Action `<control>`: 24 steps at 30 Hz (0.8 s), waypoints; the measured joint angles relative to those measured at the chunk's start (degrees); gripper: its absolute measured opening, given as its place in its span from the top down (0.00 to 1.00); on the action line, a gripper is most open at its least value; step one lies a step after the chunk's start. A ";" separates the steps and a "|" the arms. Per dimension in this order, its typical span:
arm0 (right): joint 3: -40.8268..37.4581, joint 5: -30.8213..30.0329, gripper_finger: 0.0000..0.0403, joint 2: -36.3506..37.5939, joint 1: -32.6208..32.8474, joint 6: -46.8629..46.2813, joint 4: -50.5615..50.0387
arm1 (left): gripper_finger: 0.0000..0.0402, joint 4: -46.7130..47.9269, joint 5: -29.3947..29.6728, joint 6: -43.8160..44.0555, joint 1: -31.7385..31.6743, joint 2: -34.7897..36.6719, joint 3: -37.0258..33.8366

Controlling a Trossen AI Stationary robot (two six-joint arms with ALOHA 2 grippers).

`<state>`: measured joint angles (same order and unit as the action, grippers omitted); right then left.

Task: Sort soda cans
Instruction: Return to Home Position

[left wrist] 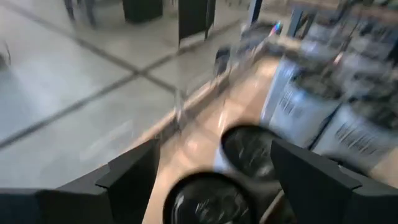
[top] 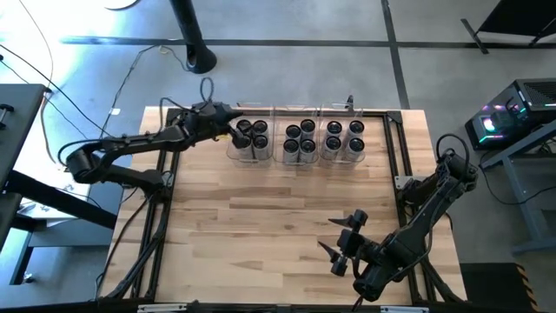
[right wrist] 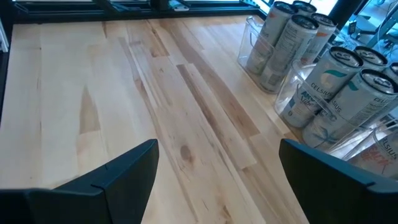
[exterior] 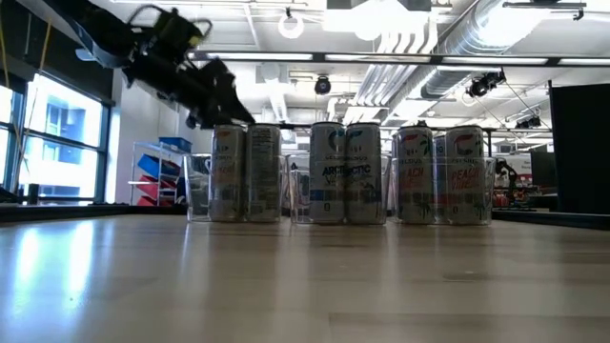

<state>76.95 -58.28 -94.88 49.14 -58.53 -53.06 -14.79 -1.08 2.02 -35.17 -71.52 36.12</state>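
One wooden table (top: 261,226) is carrying everything you are working with. Three clear bins are standing in a row along its far edge: the left bin (top: 257,114), the middle bin (top: 301,114) and the right bin (top: 346,114). Your left end effector (top: 236,130) is hovering over the left bin's left side, just above the can tops, its fingers standing apart and gripping nothing. Your right end effector (top: 340,236) is hanging over the table's near right part, well apart from the bins, fingers likewise spread and empty. Twelve soda cans (top: 292,133) are standing upright, four sitting in each bin.
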 joint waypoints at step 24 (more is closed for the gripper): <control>-14.09 8.23 0.18 11.27 -7.35 -1.07 -14.62 | 0.54 2.44 21.35 3.27 37.83 17.56 -9.57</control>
<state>62.85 -50.05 -83.61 41.79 -59.60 -67.68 -12.35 20.27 5.28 2.66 -53.95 26.55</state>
